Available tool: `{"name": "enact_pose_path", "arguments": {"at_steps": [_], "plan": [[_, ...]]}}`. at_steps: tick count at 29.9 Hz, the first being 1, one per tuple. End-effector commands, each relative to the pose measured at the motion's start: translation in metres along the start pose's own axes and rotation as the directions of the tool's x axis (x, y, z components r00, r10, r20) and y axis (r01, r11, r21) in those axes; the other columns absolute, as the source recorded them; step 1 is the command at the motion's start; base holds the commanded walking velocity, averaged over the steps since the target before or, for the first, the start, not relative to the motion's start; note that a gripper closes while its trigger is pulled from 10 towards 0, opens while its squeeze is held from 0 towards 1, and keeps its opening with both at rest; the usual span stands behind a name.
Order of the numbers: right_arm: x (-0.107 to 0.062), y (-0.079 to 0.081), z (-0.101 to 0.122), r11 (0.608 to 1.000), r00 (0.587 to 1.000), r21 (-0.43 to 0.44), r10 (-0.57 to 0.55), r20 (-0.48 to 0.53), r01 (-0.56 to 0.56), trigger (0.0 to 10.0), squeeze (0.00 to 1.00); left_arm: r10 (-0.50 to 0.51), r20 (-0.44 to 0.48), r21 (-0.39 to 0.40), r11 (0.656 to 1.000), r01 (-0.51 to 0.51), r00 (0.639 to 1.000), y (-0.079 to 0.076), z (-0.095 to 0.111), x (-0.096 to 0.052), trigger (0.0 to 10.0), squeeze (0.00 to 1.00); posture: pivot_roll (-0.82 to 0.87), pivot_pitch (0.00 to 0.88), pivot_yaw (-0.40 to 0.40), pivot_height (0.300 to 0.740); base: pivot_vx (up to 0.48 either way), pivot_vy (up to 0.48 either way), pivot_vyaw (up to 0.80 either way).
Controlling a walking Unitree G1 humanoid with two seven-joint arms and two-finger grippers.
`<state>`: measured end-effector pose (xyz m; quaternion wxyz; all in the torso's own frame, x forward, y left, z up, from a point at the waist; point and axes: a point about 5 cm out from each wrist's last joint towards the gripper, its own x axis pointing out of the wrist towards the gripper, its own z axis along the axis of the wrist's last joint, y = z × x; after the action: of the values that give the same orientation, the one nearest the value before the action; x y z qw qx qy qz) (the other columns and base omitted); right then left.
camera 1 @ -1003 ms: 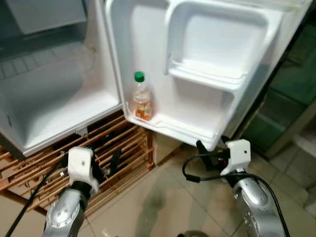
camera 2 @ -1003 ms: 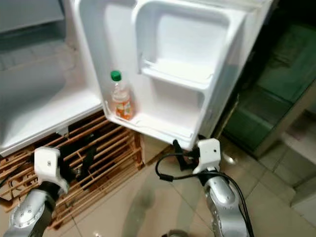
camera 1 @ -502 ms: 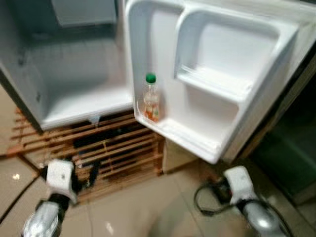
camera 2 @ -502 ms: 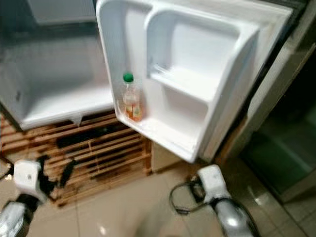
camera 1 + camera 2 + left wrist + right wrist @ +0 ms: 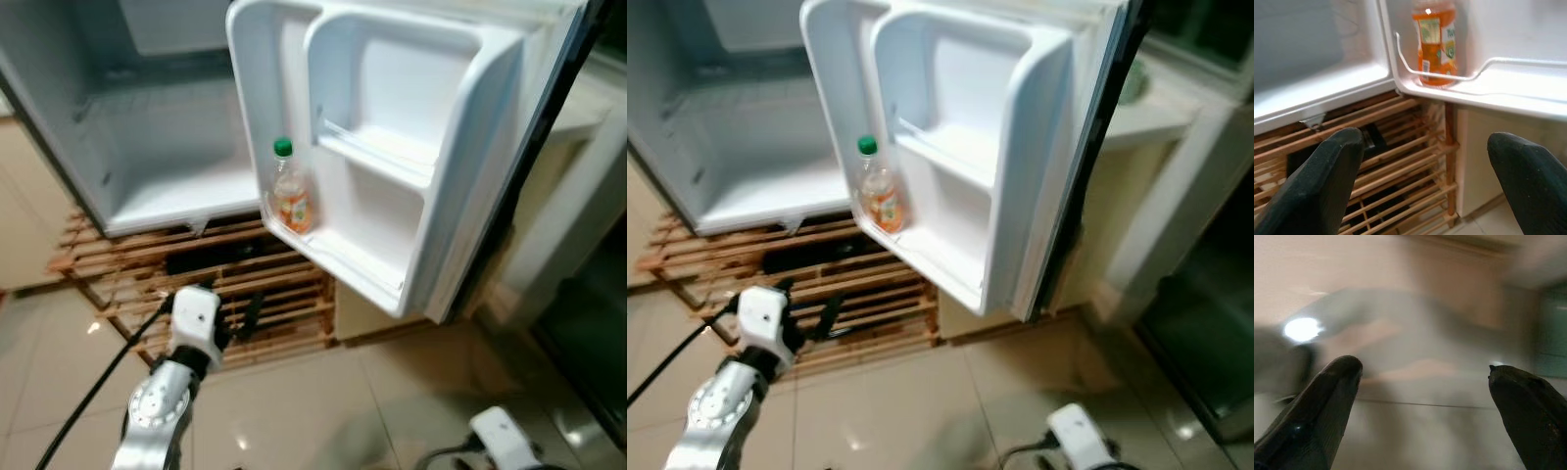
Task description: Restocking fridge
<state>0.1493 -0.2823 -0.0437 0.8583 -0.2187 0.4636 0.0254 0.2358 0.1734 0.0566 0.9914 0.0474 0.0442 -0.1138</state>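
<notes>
Fridge (image 5: pixel 157 147) open, one bottle (image 5: pixel 290 191) upright in the door's bottom rack.

My left gripper (image 5: pixel 1425 181) hangs spread before the wooden pallet (image 5: pixel 245 294); my right gripper (image 5: pixel 1420 411), also apart, faces blurred floor, its arm cut off below.

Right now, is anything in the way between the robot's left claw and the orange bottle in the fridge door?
Only the thin wire rail running across the front of the orange bottle on the door shelf. Otherwise the left gripper, open and empty, faces it with nothing visible between.
</notes>
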Motion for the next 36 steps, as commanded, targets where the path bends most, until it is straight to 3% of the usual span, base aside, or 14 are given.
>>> {"name": "enact_pose_path", "arguments": {"at_steps": [1, 2, 4, 10, 14, 19, 24, 26, 28, 29, 30, 31, 35, 36], "plan": [[0.001, -0.021, 0.01, 0.991, 0.991, 0.015, -0.136, 0.019, 0.136, 10.0, 0.0, 0.045, -0.035, -0.012, 0.999, -0.045, 0.998, 0.009, -0.004, 0.001, 10.0, 0.0, -0.23, 0.0, 0.053, 0.74, 0.0, 0.0, 0.0], [0.001, -0.021, 0.01, 0.991, 0.991, 0.015, -0.136, 0.019, 0.136, 10.0, 0.0, 0.045, -0.035, -0.012, 0.999, -0.045, 0.998, 0.009, -0.004, 0.001, 10.0, 0.0, -0.23, 0.0, 0.053, 0.74, 0.0, 0.0, 0.0], [-0.004, -0.058, 0.048, 0.95, 0.937, 0.081, -0.311, 0.16, 0.302, 10.0, 0.0, 0.069, -0.124, 0.02, 0.998, -0.067, 0.99, 0.016, -0.019, 0.004, 10.0, 0.0, -0.23, 0.0, 0.06, 0.74, 0.0, 0.0, 0.0], [-0.012, -0.082, 0.129, 0.915, 0.815, 0.166, -0.404, 0.416, 0.369, 10.0, 0.0, 0.069, -0.424, 0.101, 0.995, -0.028, 0.903, 0.021, -0.066, -0.007, 10.0, 0.0, -0.22, 0.0, 0.062, 0.74, 0.0, 0.0, 0.0], [-0.013, -0.102, 0.166, 0.872, 0.752, 0.254, -0.49, 0.441, 0.419, 10.0, 0.0, -0.119, -0.623, 0.051, 0.98, 0.192, 0.773, -0.006, -0.09, -0.016, 10.0, 0.0, -0.22, 0.0, 0.061, 0.74, 0.0, 0.0, 0.0], [-0.019, -0.11, 0.195, 0.852, 0.707, 0.345, -0.52, 0.478, 0.393, 10.0, 0.0, -0.103, -0.672, 0.063, 0.979, 0.196, 0.733, -0.006, -0.096, -0.007, 10.0, 0.0, -0.21, 0.0, 0.057, 0.74, 0.0, 0.0, 0.0], [-0.028, -0.091, 0.225, 0.917, 0.692, 0.365, -0.368, 0.621, 0.161, 10.0, 0.0, -0.118, -0.76, 0.092, 0.954, 0.285, 0.64, 0.003, -0.108, -0.016, 10.0, 0.0, -0.21, 0.0, 0.061, 0.74, 0.0, 0.0, 0.0], [-0.034, -0.076, 0.239, 0.952, 0.675, 0.303, -0.256, 0.692, 0.049, 10.0, 0.0, -0.114, -0.779, 0.108, 0.944, 0.31, 0.617, 0.005, -0.111, -0.019, 10.0, 0.0, -0.22, 0.0, 0.065, 0.74, 0.0, 0.0, 0.0], [-0.053, -0.045, 0.254, 0.988, 0.605, 0.114, -0.027, 0.796, -0.105, 10.0, 0.0, -0.088, -0.805, 0.138, 0.934, 0.33, 0.587, 0.01, -0.117, -0.023, 10.0, 0.0, -0.22, 0.0, 0.071, 0.74, 0.0, 0.0, 0.0], [-0.053, -0.045, 0.254, 0.988, 0.605, 0.114, -0.027, 0.796, -0.105, 10.0, 0.0, -0.088, -0.805, 0.138, 0.934, 0.33, 0.587, 0.01, -0.117, -0.023, 10.0, 0.0, -0.22, 0.0, 0.071, 0.74, 0.0, 0.0, 0.0], [-0.073, -0.024, 0.254, 0.975, 0.547, -0.034, 0.151, 0.823, -0.218, 10.0, 0.0, -0.114, -0.832, 0.003, 0.978, 0.211, 0.542, 0.01, -0.123, -0.027, 10.0, 0.0, -0.22, 0.0, 0.08, 0.74, 0.0, 0.0, 0.0], [-0.082, -0.02, 0.252, 0.962, 0.53, -0.067, 0.204, 0.823, -0.266, 10.0, 0.0, -0.126, -0.839, -0.025, 0.981, 0.193, 0.529, 0.009, -0.125, -0.029, 10.0, 0.0, -0.22, 0.0, 0.08, 0.74, 0.0, 0.0, 0.0], [-0.107, -0.005, 0.252, 0.9, 0.45, -0.146, 0.339, 0.826, -0.41, 10.0, 0.0, -0.102, -0.857, 0.015, 0.975, 0.224, 0.505, 0.012, -0.129, -0.034, 10.0, 0.0, -0.23, 0.0, 0.087, 0.74, 0.0, 0.0, 0.0], [-0.132, 0.022, 0.251, 0.802, 0.324, -0.335, 0.527, 0.785, -0.495, 10.0, 0.0, -0.097, -0.871, -0.024, 0.987, 0.156, 0.481, 0.013, -0.133, -0.038, 10.0, 0.0, -0.23, 0.0, 0.086, 0.74, 0.0, 0.0, 0.0]]}}
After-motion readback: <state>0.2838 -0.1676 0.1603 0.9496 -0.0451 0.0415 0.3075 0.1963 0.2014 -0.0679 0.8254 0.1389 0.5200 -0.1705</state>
